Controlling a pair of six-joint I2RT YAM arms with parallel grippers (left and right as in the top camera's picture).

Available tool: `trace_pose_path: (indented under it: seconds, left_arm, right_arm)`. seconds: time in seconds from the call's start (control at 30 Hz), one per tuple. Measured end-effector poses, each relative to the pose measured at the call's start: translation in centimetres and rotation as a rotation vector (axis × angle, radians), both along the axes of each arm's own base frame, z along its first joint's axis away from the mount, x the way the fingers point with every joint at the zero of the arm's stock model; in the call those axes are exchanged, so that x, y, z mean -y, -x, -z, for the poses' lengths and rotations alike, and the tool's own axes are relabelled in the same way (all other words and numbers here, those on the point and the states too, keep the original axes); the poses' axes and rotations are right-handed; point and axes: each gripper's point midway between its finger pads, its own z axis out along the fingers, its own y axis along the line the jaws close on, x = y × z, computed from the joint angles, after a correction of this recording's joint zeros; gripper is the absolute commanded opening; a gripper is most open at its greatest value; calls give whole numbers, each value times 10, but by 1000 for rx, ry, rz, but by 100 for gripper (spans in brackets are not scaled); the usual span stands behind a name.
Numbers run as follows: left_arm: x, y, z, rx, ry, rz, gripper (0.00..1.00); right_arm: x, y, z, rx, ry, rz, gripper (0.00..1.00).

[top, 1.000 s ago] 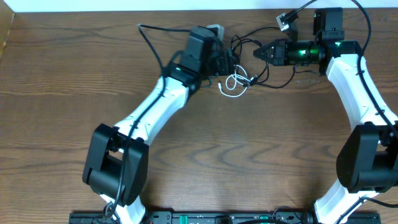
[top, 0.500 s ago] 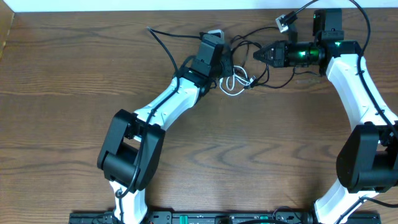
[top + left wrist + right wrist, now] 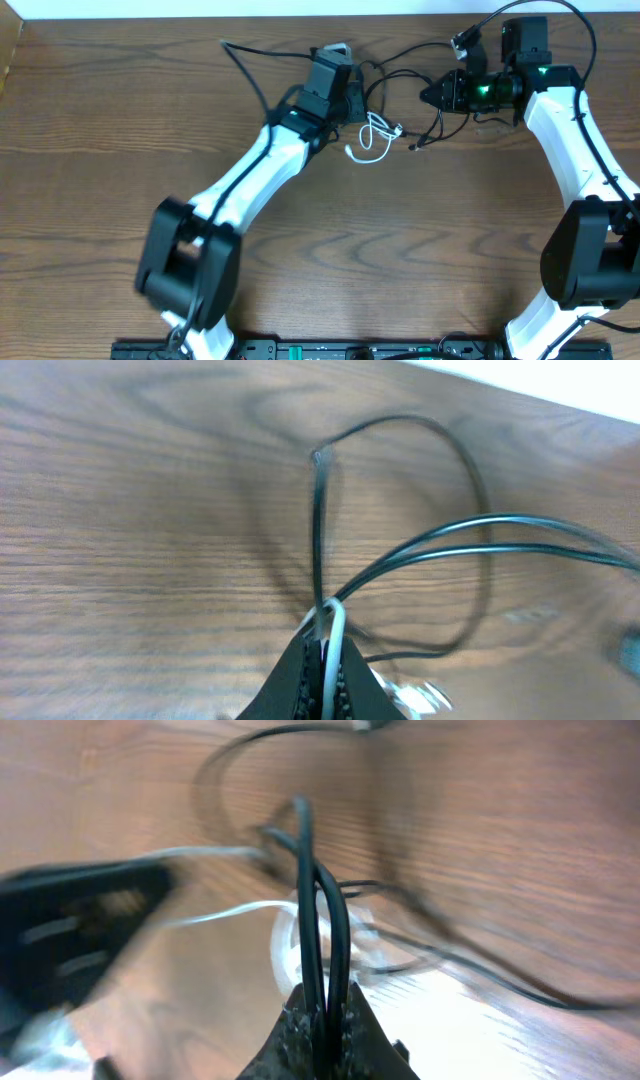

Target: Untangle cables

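Note:
The white cable (image 3: 375, 133) lies in a small coil at the table's far middle, tangled with loops of the black cable (image 3: 436, 125). My left gripper (image 3: 357, 104) sits just left of the coil. In the left wrist view that gripper (image 3: 325, 642) is shut on the white cable (image 3: 335, 622), and black cable (image 3: 500, 517) strands arc away ahead of it. My right gripper (image 3: 427, 95) faces it from the right. Its wrist view shows it (image 3: 325, 1005) shut on two strands of black cable (image 3: 303, 870), with the white cable (image 3: 240, 909) beyond.
The pale back wall runs along the table's far edge (image 3: 250, 12), close behind both grippers. The thick black arm wire (image 3: 250, 75) trails left of the left wrist. Bare wood table (image 3: 400, 230) stretches toward the front between the two arm bases.
My left gripper has closed onto the white cable. The right gripper has drawn back slightly to the right with the black cable, and the white coil has shifted and spread a little.

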Motion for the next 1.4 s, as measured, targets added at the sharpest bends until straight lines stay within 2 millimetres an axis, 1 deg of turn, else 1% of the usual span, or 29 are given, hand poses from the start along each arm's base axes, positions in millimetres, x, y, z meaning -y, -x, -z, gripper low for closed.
trace_pose_path:
  seconds: [0.07, 0.1, 0.17, 0.27, 0.37, 0.47, 0.6, 0.73, 0.87, 1.03, 1.17, 1.4]
  left_arm:
    - [-4, 7, -20, 20, -1, 7, 7]
    - [-7, 12, -35, 41, 4, 11, 7]
    - [-12, 20, -55, 66, 8, 16, 7]
    - [-18, 25, -76, 101, 15, 16, 7]
    - [-26, 24, -90, 132, 27, 2, 7]
    - [-36, 19, -108, 183, 50, -21, 7]
    - [-52, 14, -146, 284, 93, -58, 8]
    - [-69, 16, -184, 382, 132, -89, 7]
    - [-81, 21, -214, 460, 161, -111, 8]
    - [-92, 23, -235, 522, 184, -132, 7]
    - [-107, 20, -244, 539, 211, -176, 8]
    - [-146, 14, -251, 537, 256, -254, 7]
  right_arm:
    - [6, -2, 8, -25, 32, 36, 1]
    - [10, -4, 16, -40, 52, 55, 1]
    - [14, -6, 29, -72, 77, 81, 1]
    - [19, -7, 50, -124, 101, 107, 1]
    - [21, -7, 74, -184, 115, 121, 1]
    - [22, -4, 98, -242, 124, 126, 1]
    - [22, 1, 131, -326, 130, 133, 1]
    - [23, 5, 152, -376, 135, 135, 1]
    - [23, 7, 158, -394, 138, 139, 1]
    - [24, 8, 158, -398, 152, 142, 1]
    - [25, 8, 159, -403, 159, 144, 1]
    - [26, 9, 159, -409, 161, 152, 1]
